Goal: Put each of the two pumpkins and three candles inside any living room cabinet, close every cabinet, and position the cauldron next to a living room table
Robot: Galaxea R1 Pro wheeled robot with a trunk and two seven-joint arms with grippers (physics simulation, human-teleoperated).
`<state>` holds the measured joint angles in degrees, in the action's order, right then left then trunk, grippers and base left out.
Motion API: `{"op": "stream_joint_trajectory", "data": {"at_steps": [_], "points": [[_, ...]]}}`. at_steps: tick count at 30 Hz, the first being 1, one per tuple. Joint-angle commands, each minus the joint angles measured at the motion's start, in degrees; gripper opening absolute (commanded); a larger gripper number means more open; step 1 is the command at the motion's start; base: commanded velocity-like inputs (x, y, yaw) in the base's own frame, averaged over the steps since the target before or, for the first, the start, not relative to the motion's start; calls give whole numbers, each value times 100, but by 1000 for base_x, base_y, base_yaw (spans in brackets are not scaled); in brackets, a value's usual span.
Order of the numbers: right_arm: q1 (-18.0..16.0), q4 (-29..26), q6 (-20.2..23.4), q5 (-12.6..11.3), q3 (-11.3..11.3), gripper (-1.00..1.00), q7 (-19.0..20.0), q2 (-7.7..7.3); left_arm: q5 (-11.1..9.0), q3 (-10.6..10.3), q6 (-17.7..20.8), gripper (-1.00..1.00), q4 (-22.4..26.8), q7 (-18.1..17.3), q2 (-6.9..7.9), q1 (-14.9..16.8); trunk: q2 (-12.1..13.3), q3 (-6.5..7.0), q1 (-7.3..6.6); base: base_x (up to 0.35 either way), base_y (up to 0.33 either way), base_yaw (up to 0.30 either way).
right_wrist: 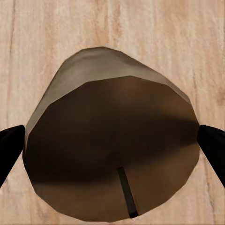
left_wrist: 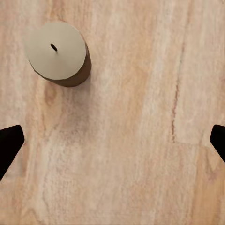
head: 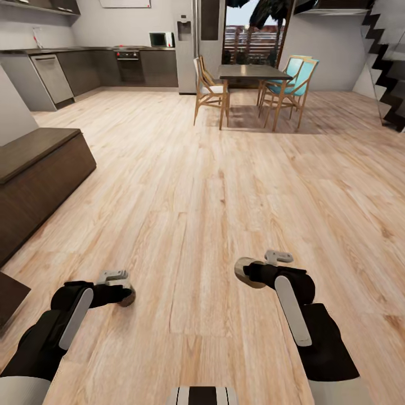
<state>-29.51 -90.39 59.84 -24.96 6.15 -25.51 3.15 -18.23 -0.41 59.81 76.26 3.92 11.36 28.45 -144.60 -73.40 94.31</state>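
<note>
Near the robot, over the pale wood plank floor (head: 225,185), the right gripper (right_wrist: 112,150) is clenched on a stubby tan-brown candle with a dark wick (right_wrist: 110,154), which sits between its black fingertips (right_wrist: 9,150). At near left, the left gripper (left_wrist: 112,145) hangs with jaws spread wide, grasping nothing, above a second tan-brown candle (left_wrist: 58,52) standing upright on the floor. Along the left wall runs the long, low, dark brown wooden cabinet (head: 39,174); far ahead stands a dark dining table (head: 250,73) with chairs.

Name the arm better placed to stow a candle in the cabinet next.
Probably right: its gripper is shut on a candle. The left gripper is open, its candle standing on the floor.
</note>
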Motion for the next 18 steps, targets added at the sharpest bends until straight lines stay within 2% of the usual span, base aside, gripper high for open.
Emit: {"op": "stream_joint_trajectory", "data": {"at_steps": [1,8,12,18], "points": [[-5,-5,16,-61,5,-100,-59,1,-49,-4,19,100,5,42,4,2,-2,-5,2,262,193,223],[-4,2,16,-61,7,-100,-59,3,-49,-3,19,100,7,41,7,2,-2,-5,2,237,207,264],[-3,3,16,-61,8,-100,-59,5,-49,-3,19,100,8,45,2,2,-2,-5,2,83,56,92],[-3,3,16,-61,2,-100,-59,4,-46,-3,19,100,11,41,-1,2,-2,-5,2,161,-54,19]]}}
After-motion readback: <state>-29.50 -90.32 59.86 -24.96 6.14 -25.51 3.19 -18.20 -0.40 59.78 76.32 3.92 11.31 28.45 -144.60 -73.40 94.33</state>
